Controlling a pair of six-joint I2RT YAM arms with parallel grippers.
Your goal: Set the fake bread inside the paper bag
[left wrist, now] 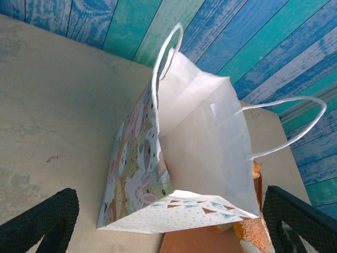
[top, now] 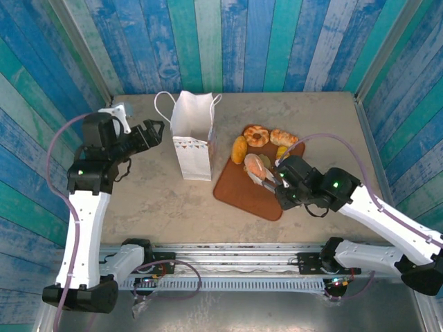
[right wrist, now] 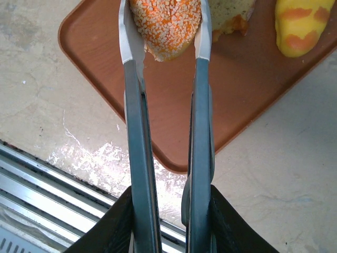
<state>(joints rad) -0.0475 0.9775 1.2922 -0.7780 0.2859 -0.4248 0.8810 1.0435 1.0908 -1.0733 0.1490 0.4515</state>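
The white paper bag (top: pixel 192 138) stands upright on the table with its mouth open, and the left wrist view looks into the bag (left wrist: pixel 200 137). My left gripper (top: pixel 154 130) is open just left of it, its fingers (left wrist: pixel 42 221) wide apart. My right gripper (top: pixel 284 184) is shut on metal tongs (right wrist: pixel 136 116). The tong tips squeeze a sesame-coated fake bread (right wrist: pixel 166 26) over the brown tray (top: pixel 239 190). More fake bread lies on the tray: a croissant (top: pixel 256 135), another pastry (top: pixel 284 137), an oval roll (top: pixel 239 149) and a yellow striped roll (right wrist: pixel 303 26).
The tray (right wrist: pixel 174 95) lies just right of the bag, almost touching it. Blue plank walls close the table on three sides. A metal rail (top: pixel 235 266) runs along the near edge. Bare tabletop lies in front of the bag and to its left.
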